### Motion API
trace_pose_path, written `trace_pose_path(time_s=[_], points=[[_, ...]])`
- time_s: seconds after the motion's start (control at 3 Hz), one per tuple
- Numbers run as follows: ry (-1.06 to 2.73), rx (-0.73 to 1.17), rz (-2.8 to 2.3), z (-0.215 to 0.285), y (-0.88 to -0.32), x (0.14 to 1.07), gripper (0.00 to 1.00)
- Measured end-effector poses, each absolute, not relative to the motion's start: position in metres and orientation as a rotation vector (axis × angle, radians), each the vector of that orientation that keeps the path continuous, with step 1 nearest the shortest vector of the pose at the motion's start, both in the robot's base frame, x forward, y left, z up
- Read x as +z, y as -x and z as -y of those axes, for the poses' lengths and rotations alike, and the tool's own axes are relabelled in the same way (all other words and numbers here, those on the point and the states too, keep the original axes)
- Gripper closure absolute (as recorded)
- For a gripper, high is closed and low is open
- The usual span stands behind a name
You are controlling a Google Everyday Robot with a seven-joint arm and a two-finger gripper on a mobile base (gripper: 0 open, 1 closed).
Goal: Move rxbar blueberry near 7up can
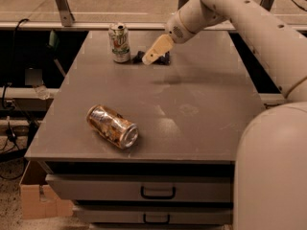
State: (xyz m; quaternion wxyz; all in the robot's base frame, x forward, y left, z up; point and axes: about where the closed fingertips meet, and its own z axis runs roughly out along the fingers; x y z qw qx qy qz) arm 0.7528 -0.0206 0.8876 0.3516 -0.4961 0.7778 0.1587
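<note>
The 7up can (119, 42) stands upright at the far left of the grey table (201, 104). The rxbar blueberry (138, 57) is a dark flat shape just right of the can, low at the table surface and mostly hidden behind the gripper. My gripper (155, 51) is directly over the bar, about a can's width to the right of the 7up can. The arm reaches in from the upper right.
A shiny silver can with orange-brown markings (112, 126) lies on its side near the front left of the table. Drawers (157, 191) sit under the front edge. My large white arm body (271, 171) fills the lower right.
</note>
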Motion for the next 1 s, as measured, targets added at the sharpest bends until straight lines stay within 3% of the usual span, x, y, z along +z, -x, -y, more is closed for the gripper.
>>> trace_pose_path(time_s=[0.67,1.0], points=[[1.211,0.298,-1.874,0.150,-0.698,0.971,0.00],[1.218,0.286,-1.870,0.155,-0.698,0.969,0.00]])
